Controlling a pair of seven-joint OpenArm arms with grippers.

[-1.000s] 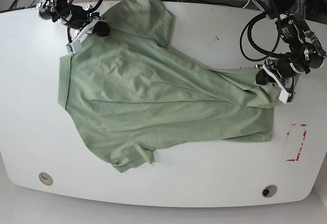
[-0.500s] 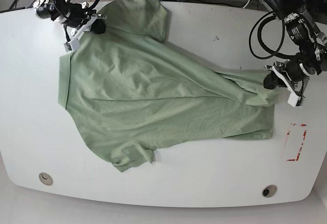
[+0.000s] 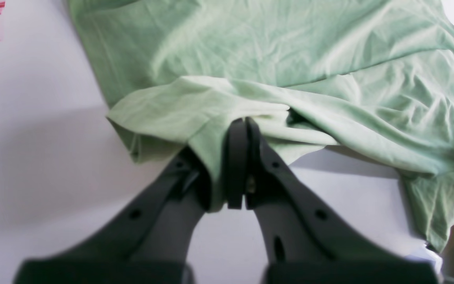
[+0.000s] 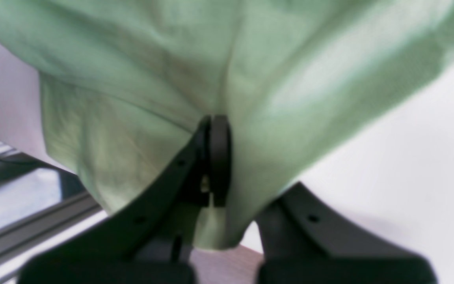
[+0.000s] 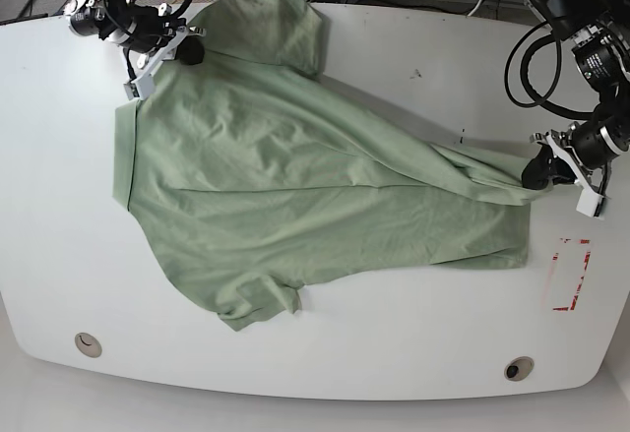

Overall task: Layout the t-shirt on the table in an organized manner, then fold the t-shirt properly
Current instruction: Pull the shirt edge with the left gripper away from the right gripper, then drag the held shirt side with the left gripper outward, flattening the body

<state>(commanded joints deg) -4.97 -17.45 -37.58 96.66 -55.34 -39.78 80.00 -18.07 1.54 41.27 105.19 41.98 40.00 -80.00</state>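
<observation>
The pale green t-shirt (image 5: pixel 295 176) lies spread across the white table (image 5: pixel 394 334), collar to the left and hem to the right. My left gripper (image 5: pixel 539 171) is shut on a bunched fold of the t-shirt's hem corner at the right and holds it raised off the table. In the left wrist view the t-shirt (image 3: pixel 250 51) is pinched between the closed fingers of the left gripper (image 3: pixel 238 126). My right gripper (image 5: pixel 189 51) is shut on the shoulder cloth at the far left edge. In the right wrist view the t-shirt (image 4: pixel 152 71) drapes over the right gripper (image 4: pixel 213 122).
A red rectangular marking (image 5: pixel 569 275) lies right of the hem. Two round grommet holes (image 5: pixel 88 344) (image 5: pixel 518 368) sit near the front edge. Cables (image 5: pixel 512 58) and arm parts hang over the back right. The table's back edge runs close behind the right gripper.
My left gripper has pulled the hem corner further to the right, stretching the upper fold of the shirt. The right gripper has shifted slightly back and left with the shoulder cloth.
</observation>
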